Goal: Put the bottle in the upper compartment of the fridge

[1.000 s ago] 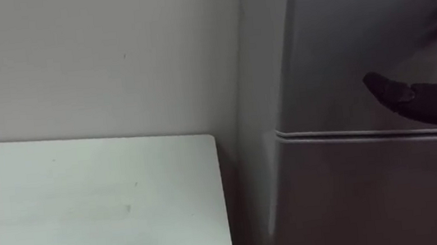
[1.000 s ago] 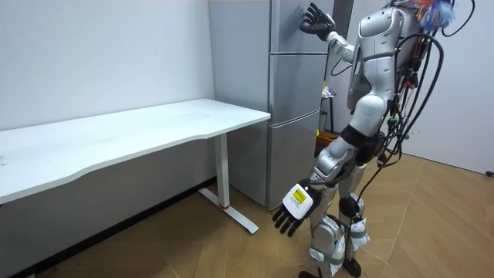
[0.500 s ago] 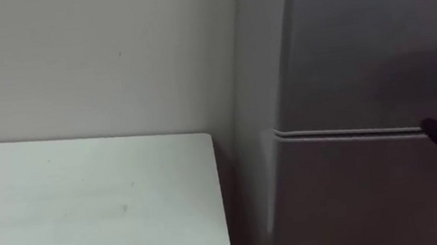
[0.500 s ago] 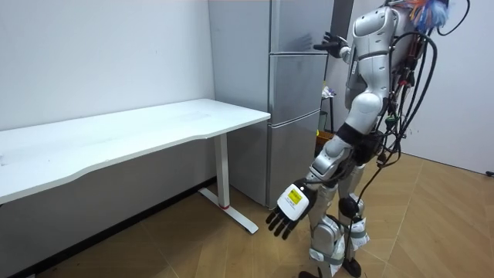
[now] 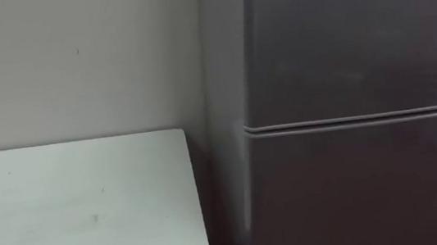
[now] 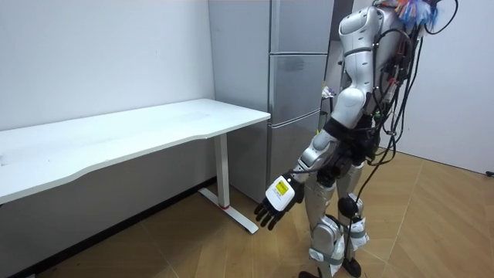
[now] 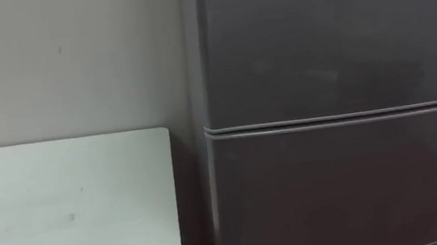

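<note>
Looking down from my head, I see the bench (image 5: 80, 212) at the left: a flat, matte white top with a straight far edge and a square corner, set against a plain pale wall (image 5: 72, 65). A narrow dark gap parts the bench's right edge from the fridge (image 5: 220, 97), a tall box of grey metal with a dull, brushed sheen. Its upper door (image 5: 357, 32) and lower door (image 5: 374, 187) are smooth slabs, both shut. They meet at a thin, light horizontal seam (image 5: 358, 117) with a rounded lip.

In the room view the bench runs long from the left. Its white top curves gently along the front edge and rests on a slim white leg (image 6: 225, 174) with a flat foot. The fridge stands just past the bench's end, its front split by the same kind of seams. I stand upright close before it, on a floor (image 6: 432, 208) of warm wood planks laid at angles. My left robot hand (image 6: 274, 207) hangs low beside my thigh, well apart from the fridge. Its dark fingers are straight and spread, and it grips nothing. Where the bottle is, I cannot tell.
</note>
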